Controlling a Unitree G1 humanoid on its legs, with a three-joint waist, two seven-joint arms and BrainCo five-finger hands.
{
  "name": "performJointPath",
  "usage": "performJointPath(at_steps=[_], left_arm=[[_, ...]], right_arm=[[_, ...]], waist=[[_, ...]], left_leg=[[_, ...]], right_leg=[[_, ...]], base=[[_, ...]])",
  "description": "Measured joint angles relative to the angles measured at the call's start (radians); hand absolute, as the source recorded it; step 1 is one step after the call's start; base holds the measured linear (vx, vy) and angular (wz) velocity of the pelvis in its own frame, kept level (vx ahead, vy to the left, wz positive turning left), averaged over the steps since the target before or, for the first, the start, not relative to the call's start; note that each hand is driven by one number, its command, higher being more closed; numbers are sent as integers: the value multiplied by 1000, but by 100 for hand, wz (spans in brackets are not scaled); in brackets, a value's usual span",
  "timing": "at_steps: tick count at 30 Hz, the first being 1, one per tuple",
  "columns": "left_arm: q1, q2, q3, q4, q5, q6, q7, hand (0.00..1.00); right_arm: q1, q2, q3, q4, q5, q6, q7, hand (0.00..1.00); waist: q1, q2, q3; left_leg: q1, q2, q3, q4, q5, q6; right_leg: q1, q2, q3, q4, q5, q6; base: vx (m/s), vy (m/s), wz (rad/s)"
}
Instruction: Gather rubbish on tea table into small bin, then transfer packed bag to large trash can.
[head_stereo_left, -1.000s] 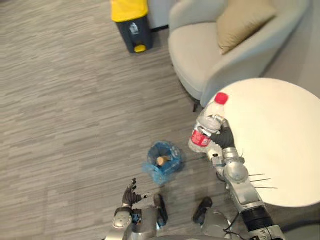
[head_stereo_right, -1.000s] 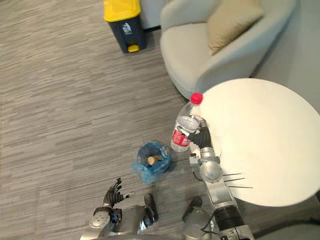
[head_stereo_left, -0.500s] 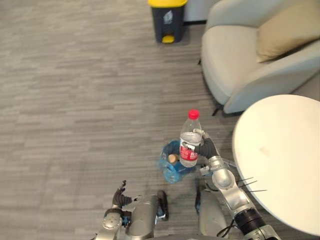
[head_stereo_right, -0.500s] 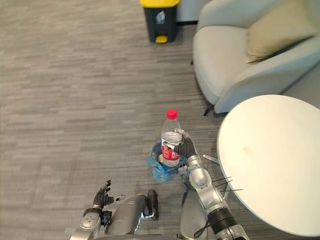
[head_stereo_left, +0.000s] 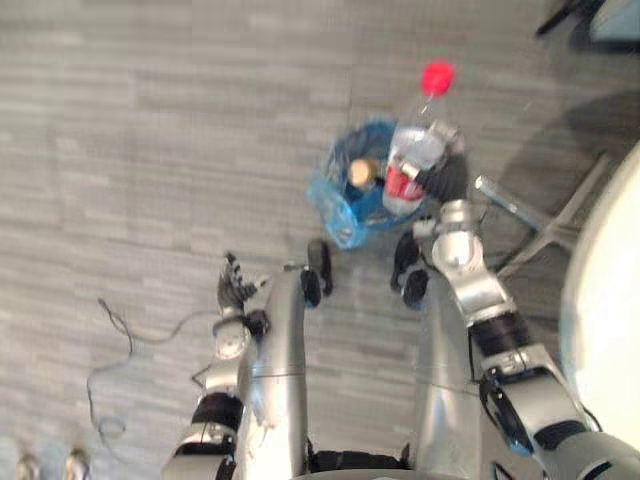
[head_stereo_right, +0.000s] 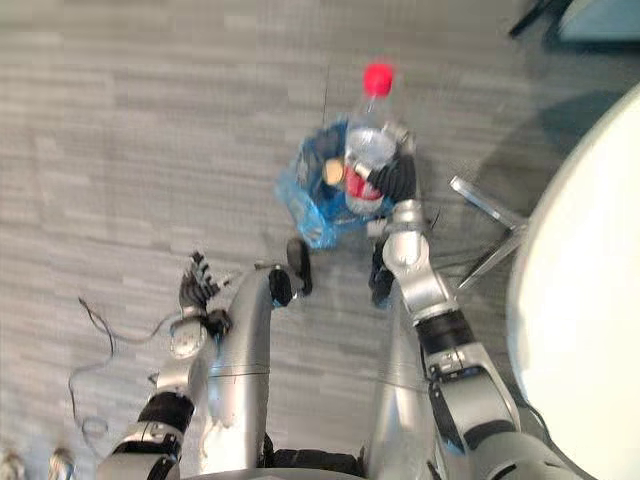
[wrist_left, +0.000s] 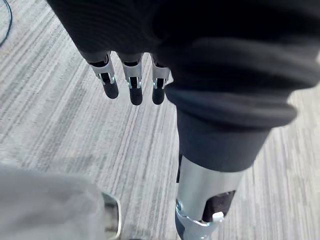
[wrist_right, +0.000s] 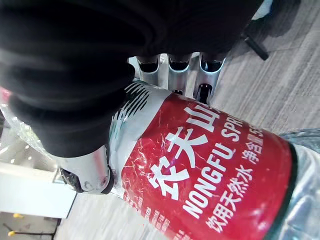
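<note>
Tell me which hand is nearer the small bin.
Right. The right hand holds a bottle right by the bin; the left hand hangs open, well apart from it, nearer the robot.

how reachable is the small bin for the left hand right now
Probably yes, with a forward stretch: the left hand hangs open and empty above the floor, short of the small bin; the right hand holds the bottle at its other side.

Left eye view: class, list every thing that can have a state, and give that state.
water bottle: capped, gripped, not yet dropped.
small bin: blue-lined, open, tan rubbish inside.
right robot hand: shut round the water bottle.
left robot hand: open, empty.
</note>
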Motion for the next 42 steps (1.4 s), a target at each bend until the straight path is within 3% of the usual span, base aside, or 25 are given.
performJointPath(at_steps=[1,8,18,24,30,31,36,42], left_arm=[[0,11,2,-9,-2,0,0,0],[1,37,7,-20,-8,-4,2,0],[6,48,18,-19,4,9,8,0],[16,50,42,-14,51,15,21,0],[7,50,42,-7,58,9,18,0],[0,50,42,4,57,9,18,0],[-14,50,41,19,34,8,-5,0],[-36,51,38,51,24,8,-21,0]], right_arm=[[-8,-3,0,0,1,2,-4,0],[-53,-43,1,15,3,12,-19,0],[59,19,68,-88,-78,-3,-15,0],[146,46,193,-35,-189,-15,88,0],[75,112,287,204,-271,-3,182,0],[52,122,294,250,-283,3,193,100],[-47,123,305,374,-307,38,219,100],[-70,112,305,417,-288,47,229,100]], waist=[[0,0,0],[19,0,0],[15,-11,1],[-7,-21,1],[-5,-32,4],[-4,-34,4],[-5,-35,4],[-3,-35,4]], left_leg=[[-18,2,-2,12,-1,0],[-126,13,-10,71,-3,-3],[-115,38,-8,82,-6,2],[-68,40,-2,27,-2,-3],[-64,36,10,-10,3,-5],[-68,34,10,-12,3,-5],[-96,20,4,-14,8,-1],[-98,15,-8,-14,7,-12]], right_leg=[[-13,-3,-4,12,-5,1],[-112,-8,-8,61,-14,10],[-90,13,-12,43,1,17],[-38,24,-15,-28,28,26],[-38,22,-12,-57,33,29],[-44,21,-11,-56,33,29],[-74,7,-13,-36,26,26],[-74,6,-17,-27,11,31]], base=[[-83,-17,16],[-90,20,2],[-44,34,-8],[-35,29,-7],[-26,28,4],[-20,31,5],[-19,26,11],[-38,25,6]])
